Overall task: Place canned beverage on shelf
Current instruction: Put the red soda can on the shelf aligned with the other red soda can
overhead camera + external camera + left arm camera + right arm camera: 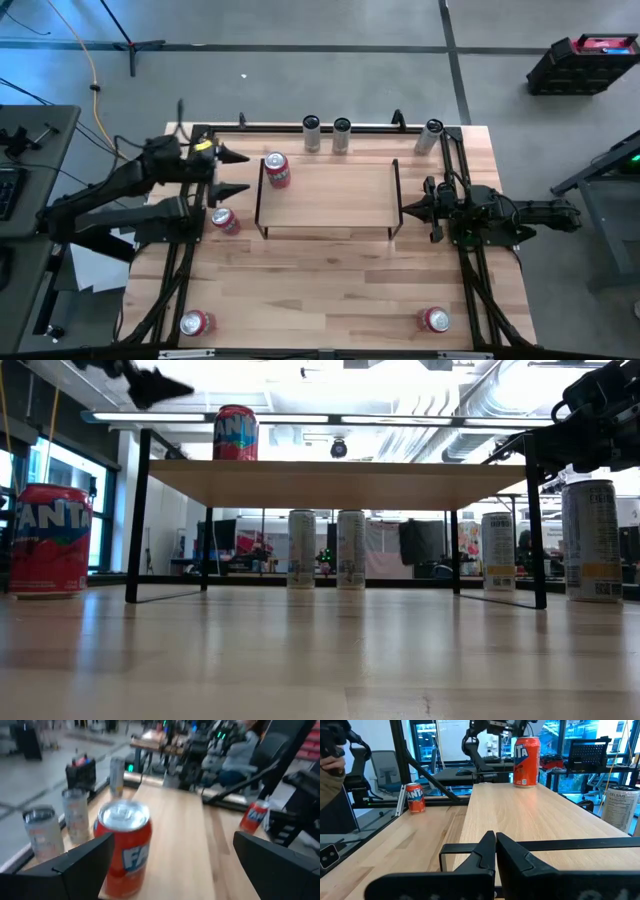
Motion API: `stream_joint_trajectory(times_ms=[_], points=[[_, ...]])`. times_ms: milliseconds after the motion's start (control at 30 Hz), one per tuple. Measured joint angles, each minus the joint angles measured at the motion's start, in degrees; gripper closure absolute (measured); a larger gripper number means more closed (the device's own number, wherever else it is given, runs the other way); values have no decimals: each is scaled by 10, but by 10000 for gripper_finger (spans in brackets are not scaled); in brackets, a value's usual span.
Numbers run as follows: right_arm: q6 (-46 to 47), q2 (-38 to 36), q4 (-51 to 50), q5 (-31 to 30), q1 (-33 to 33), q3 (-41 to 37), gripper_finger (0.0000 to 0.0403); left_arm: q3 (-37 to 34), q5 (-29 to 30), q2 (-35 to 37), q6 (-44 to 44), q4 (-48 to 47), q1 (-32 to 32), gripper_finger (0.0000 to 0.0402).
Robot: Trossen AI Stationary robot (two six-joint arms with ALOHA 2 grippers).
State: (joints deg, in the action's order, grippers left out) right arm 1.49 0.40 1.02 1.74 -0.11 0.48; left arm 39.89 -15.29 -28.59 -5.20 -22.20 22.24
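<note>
One Fanta can [277, 171] stands on shelf [340, 195], left claw [233, 171] released beside it; right claw [408, 209] clenched empty; other cans remain on desk [330, 290]

Four red cans [277, 170] (Fanta) — four silver cans [311, 133], one shelf [330, 195]

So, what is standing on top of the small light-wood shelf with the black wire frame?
One red Fanta can stands upright near a corner of the shelf. Nothing else rests on the board; nothing covers it.
</note>
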Motion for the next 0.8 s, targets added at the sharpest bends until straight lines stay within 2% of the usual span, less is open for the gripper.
stream_joint_trajectory(times_ms=[133, 533, 800], points=[[0, 0, 0, 0, 0, 0, 402, 0, -3, 31, 25, -2, -12, 2], [0, 0, 0, 0, 0, 0, 402, -1, -26, 71, 23, -19, -33, 2], [0, 0, 0, 0, 0, 0, 402, -1, -21, 111, 14, -22, -32, 2]])
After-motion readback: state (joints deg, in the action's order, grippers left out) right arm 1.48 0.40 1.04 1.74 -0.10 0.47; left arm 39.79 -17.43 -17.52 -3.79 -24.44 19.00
